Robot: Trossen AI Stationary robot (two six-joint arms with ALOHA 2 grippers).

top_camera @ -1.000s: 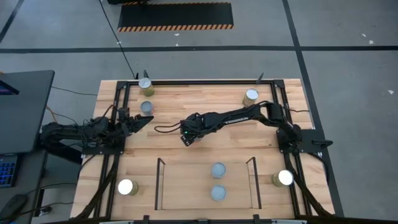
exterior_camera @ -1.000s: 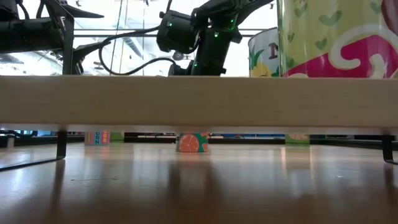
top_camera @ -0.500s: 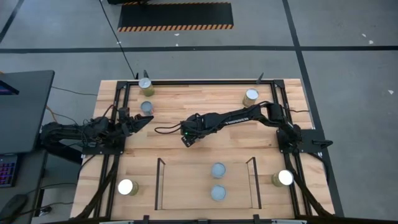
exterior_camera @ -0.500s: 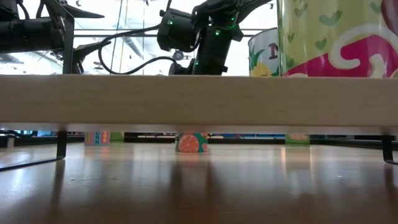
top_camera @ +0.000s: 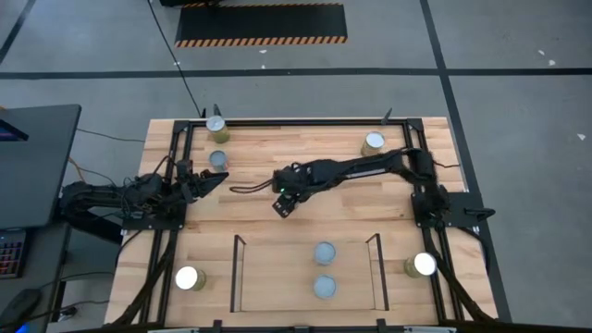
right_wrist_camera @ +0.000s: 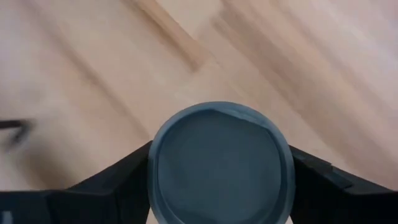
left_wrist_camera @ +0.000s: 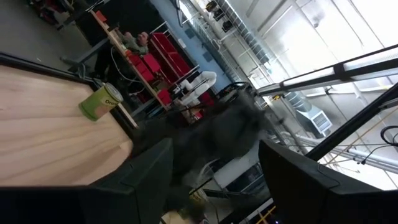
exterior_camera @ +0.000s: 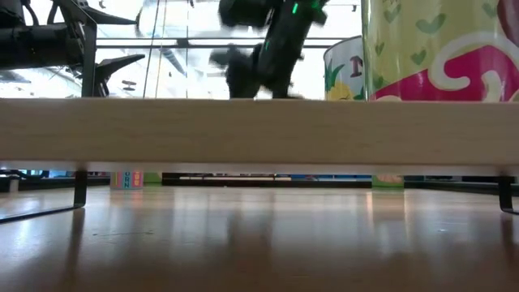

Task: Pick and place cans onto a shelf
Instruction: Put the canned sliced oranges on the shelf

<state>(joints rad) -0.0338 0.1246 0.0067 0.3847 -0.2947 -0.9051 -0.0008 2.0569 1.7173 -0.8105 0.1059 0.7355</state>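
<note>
R gripper [right_wrist_camera: 217, 186] clamped on a can [right_wrist_camera: 221, 163], mid-table, 12 o'clock of shelf [top_camera: 236, 277].
We reckon it's stiff, light, slick-sided; grip mid-wall. L gripper [top_camera: 205, 181] apart, idle at 9 o'clock.

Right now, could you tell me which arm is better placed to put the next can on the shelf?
Right. Its fingers already flank a can mid-table, just behind the shelf. The left gripper waits empty at the table's left edge.
</note>
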